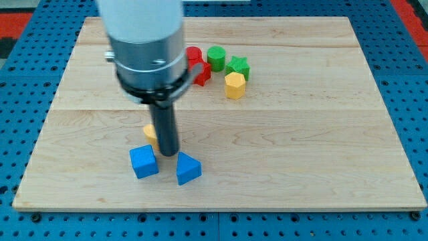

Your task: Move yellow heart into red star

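Rod tip down beside the yellow heart, push toward the red star not yet made.

There is no claw here, so nothing is grasped: my tip (pixel 168 154) rests on the bench (pixel 301 161), touching the right side of the yellow heart (pixel 150 132), which the rod mostly hides. Just nearer lie a blue cube (pixel 144 162) and a blue triangle (pixel 188 169). The red star (pixel 201 73) sits well apart, farther and to the right, partly behind the arm. Next, I judge, the tip must get to the heart's near-left side and push it far-right.
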`<act>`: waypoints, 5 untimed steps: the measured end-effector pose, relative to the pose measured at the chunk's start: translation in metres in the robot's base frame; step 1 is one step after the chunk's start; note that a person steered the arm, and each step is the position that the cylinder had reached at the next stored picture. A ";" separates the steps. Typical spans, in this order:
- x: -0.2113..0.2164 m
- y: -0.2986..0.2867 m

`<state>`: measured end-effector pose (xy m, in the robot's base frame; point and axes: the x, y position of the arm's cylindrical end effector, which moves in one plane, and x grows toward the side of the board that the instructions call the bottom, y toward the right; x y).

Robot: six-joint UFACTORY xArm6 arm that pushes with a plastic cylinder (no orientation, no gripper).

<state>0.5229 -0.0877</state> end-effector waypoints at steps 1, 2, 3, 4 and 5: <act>-0.019 -0.042; -0.047 -0.081; -0.076 -0.127; -0.075 -0.099; -0.070 -0.035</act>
<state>0.4525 -0.1229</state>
